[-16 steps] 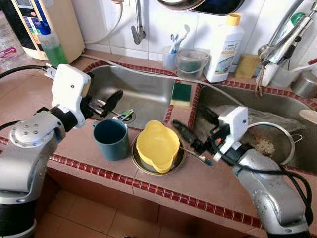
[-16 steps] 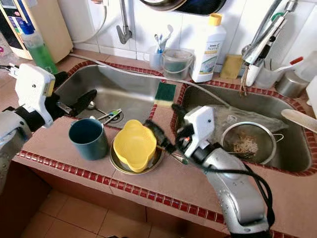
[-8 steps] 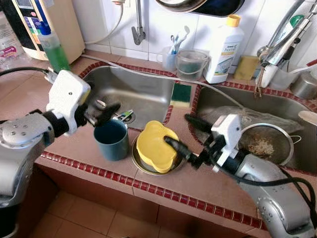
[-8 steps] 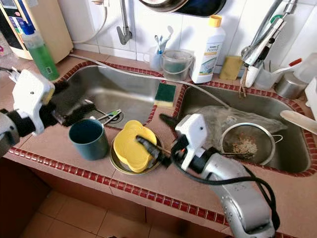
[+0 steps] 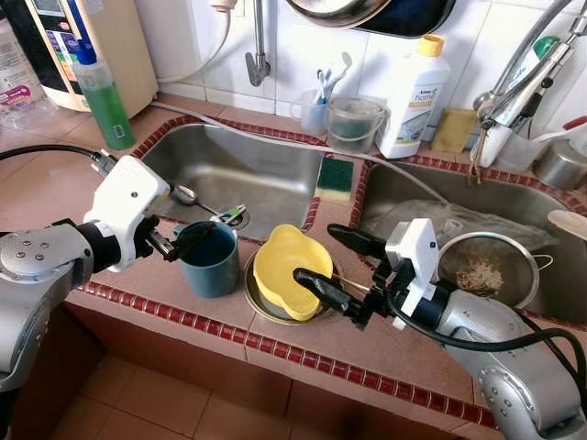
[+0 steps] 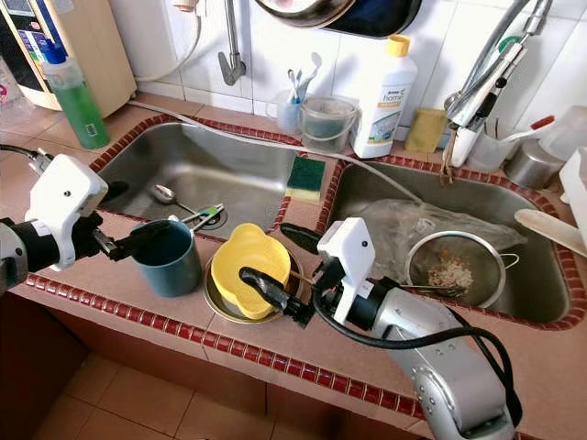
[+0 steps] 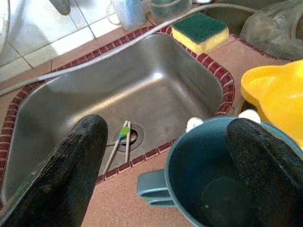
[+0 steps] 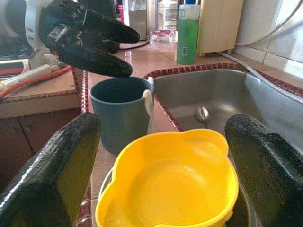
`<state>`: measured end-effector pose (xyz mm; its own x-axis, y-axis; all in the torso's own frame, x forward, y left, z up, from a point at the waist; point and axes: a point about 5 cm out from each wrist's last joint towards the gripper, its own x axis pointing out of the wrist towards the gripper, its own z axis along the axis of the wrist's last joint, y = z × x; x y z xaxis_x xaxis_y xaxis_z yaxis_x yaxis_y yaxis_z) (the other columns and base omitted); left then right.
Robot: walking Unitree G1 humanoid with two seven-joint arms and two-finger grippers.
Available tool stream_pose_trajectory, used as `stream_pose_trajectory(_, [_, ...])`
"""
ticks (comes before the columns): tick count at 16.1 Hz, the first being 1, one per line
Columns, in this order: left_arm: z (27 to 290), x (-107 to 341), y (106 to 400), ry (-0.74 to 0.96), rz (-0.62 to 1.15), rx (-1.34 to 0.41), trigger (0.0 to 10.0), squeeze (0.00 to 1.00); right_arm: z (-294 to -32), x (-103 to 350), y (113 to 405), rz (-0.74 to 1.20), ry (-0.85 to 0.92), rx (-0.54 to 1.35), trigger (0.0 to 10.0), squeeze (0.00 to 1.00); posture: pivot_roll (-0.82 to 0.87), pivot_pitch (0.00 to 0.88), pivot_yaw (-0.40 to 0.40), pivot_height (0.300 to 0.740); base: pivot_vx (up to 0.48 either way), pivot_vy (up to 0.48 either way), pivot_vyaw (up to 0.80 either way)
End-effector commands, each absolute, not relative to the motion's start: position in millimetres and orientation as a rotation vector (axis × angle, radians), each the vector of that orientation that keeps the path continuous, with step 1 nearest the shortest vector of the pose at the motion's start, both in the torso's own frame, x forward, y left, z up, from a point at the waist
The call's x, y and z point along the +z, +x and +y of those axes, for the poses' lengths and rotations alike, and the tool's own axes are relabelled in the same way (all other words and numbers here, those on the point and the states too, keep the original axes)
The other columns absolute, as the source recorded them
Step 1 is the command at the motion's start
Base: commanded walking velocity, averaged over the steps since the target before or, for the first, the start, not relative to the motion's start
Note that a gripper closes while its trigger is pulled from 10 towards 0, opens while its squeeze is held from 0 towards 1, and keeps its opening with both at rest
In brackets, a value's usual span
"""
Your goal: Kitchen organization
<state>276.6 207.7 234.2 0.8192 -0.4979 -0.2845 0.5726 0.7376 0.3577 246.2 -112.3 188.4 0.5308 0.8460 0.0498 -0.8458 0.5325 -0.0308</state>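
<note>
left pincer (image 5: 183, 240) lowered over teal mug (image 5: 209, 259), right pincer (image 5: 332, 263) spread around yellow bowl (image 5: 286, 269), both open

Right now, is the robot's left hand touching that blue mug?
Cannot tell. In the left wrist view the open left hand straddles the blue mug; one finger overlaps its rim, contact unclear.

The 2 head views looked down at the counter (image 5: 138, 266); both close wrist views shared the teal cup (image 7: 213, 175) and yellow bowl (image 8: 170, 184).

teal mug (image 5: 209, 258); yellow bowl (image 5: 286, 270); green-and-yellow sponge (image 5: 336, 176)
</note>
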Motion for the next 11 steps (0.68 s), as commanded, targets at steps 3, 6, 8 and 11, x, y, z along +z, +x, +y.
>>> stream_pose_trajectory(3, [204,233,281,0.473,0.213,-0.570,10.0,0.00,-108,197,242,-0.084,-0.008,1.043,10.0,0.00,-0.05,0.077,-0.015,0.740,0.000,0.000,0.00])
stream_pose_trajectory(6, [200,231,286,0.482,0.244,-0.546,10.0,0.00,-108,197,241,-0.081,-0.001,1.046,10.0,0.00,-0.05,0.077,-0.011,0.740,0.000,0.000,0.00])
stream_pose_trajectory(8, [197,231,286,0.490,0.254,-0.558,10.0,0.00,-108,197,240,-0.078,0.001,1.045,10.0,0.00,-0.06,0.075,-0.010,0.740,0.000,0.000,0.00])
stream_pose_trajectory(11, [196,225,287,0.507,0.309,-0.568,10.0,0.00,-109,199,237,-0.076,0.009,1.045,10.0,0.00,-0.06,0.072,-0.005,0.740,0.000,0.000,0.00])
